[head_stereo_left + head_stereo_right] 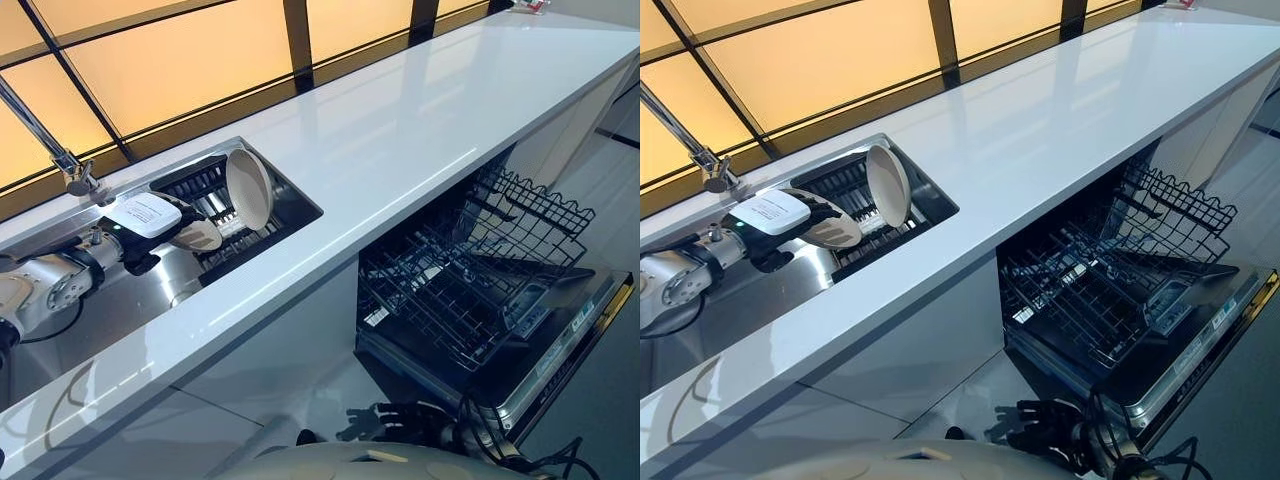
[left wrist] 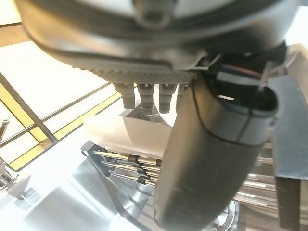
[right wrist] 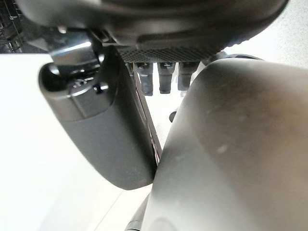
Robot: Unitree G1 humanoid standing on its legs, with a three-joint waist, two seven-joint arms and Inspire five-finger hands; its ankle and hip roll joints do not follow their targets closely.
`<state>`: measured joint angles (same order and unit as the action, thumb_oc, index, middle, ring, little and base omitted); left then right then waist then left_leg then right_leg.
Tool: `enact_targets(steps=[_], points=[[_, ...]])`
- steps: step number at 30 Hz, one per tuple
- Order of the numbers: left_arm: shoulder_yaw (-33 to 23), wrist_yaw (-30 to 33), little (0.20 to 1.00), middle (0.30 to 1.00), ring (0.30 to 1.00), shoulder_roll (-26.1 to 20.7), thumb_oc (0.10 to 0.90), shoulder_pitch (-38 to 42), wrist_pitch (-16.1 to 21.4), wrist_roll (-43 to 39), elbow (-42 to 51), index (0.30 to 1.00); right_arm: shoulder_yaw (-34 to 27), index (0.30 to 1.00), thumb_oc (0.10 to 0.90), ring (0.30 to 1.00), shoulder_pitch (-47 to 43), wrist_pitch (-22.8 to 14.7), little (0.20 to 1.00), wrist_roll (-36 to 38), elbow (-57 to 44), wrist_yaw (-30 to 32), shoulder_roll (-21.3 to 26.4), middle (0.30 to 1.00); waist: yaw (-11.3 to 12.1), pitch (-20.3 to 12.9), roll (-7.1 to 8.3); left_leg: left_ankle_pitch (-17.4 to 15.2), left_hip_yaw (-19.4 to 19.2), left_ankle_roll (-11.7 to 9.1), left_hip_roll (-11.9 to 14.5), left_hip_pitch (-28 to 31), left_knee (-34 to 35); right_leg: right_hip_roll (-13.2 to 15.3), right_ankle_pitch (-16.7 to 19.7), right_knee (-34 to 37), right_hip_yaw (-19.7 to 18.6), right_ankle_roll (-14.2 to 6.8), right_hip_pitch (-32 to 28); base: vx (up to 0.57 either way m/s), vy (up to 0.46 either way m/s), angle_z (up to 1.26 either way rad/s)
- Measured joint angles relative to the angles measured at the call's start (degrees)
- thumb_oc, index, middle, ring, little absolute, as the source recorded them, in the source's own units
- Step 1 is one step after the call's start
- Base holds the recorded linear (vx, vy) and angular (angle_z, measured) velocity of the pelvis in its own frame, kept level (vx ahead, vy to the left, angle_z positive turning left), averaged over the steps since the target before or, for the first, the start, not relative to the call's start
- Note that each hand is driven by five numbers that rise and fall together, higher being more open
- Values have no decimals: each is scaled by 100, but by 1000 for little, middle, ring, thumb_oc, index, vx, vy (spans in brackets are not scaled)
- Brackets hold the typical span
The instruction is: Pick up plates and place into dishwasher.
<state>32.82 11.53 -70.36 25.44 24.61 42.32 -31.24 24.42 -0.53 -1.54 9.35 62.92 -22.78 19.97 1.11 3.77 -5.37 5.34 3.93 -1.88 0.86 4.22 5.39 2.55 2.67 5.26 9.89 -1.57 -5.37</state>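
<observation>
Premises: a kitchen. A long white countertop [image 1: 420, 130] runs beneath amber-lit windows [image 1: 180, 50]. It carries an inset steel sink [image 1: 150, 290] with faucet [image 1: 70, 170] and dish rack [image 1: 215, 190]. Below stands an open dishwasher [image 1: 520, 340], wire rack [image 1: 470, 270] drawn out.

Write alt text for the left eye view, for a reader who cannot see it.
The left robot hand reaches into a sink set in a long white counter, at a plate tilted on a dark rack beside another plate standing on edge. To the right, below the counter, a dishwasher stands open with its wire basket pulled out.
</observation>
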Motion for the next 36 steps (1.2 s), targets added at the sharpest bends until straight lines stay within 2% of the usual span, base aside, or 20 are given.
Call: enact_targets(steps=[10, 11, 12, 14, 16, 17, 22, 36], points=[[58, 527, 900, 900, 900, 114, 800, 1, -336, 911, -203, 900, -10, 900, 800, 900, -2, -20, 900, 14, -127, 15, 54, 900, -148, 139, -21, -22, -101, -2, 3, 7, -1, -11, 2, 0, -141, 1, 33, -1, 39, -4], [65, 558, 831, 841, 841, 146, 731, 2, -354, 969, -228, 841, -24, 900, 800, 900, -2, -21, 900, 14, -127, 15, 61, 900, -158, 140, -22, -29, -117, 1, 2, 6, 0, -10, 2, 0, -159, 0, 48, -4, 37, -9], [69, 564, 686, 716, 716, 186, 586, 3, -396, 1003, -241, 716, -61, 900, 800, 900, -2, -25, 900, 14, -121, 15, 67, 900, -169, 143, -28, -29, -123, 2, 0, -6, 0, -7, 3, -1, -165, 0, 65, -5, 36, -6], [103, 565, 584, 629, 629, 220, 484, 5, -458, 1073, -332, 629, -109, 900, 800, 900, -3, -39, 900, 15, -120, 16, 87, 900, -188, 145, -29, -29, -150, 2, 0, -34, -1, -7, 26, -1, -186, 31, 104, -3, 34, -6], [124, 565, 269, 359, 359, 255, 169, 5, -481, 1073, -428, 359, -110, 900, 800, 900, -10, -72, 900, 16, -130, 19, 129, 900, -231, 167, -33, -29, -206, 2, 4, -45, -1, -9, 28, -1, -196, 33, 113, 0, 14, -2], [142, 558, 200, 300, 300, 257, 100, 5, -538, 1073, -456, 300, -113, 900, 800, 900, -16, -89, 900, 19, -129, 28, 140, 900, -248, 185, -32, -29, -219, 2, 5, -44, -2, -10, 28, -1, -200, 33, 114, 0, 0, 0], [157, 737, 200, 300, 300, 483, 100, 98, -882, 1066, -607, 300, -120, 900, 800, 900, -26, -157, 900, 65, -129, 119, 166, 900, -245, 293, -40, -29, -242, 2, 5, -47, -2, -11, 29, -1, -215, 33, 128, -22, 8, 0], [308, 977, 200, 300, 300, 483, 100, 284, -1090, 1160, -718, 300, -112, 900, 800, 900, -77, -162, 900, 65, -177, 136, 204, 900, -285, 318, -57, -33, -294, -1, 12, -61, -2, -22, 44, 0, -288, 30, 171, -9, -10, -2]])
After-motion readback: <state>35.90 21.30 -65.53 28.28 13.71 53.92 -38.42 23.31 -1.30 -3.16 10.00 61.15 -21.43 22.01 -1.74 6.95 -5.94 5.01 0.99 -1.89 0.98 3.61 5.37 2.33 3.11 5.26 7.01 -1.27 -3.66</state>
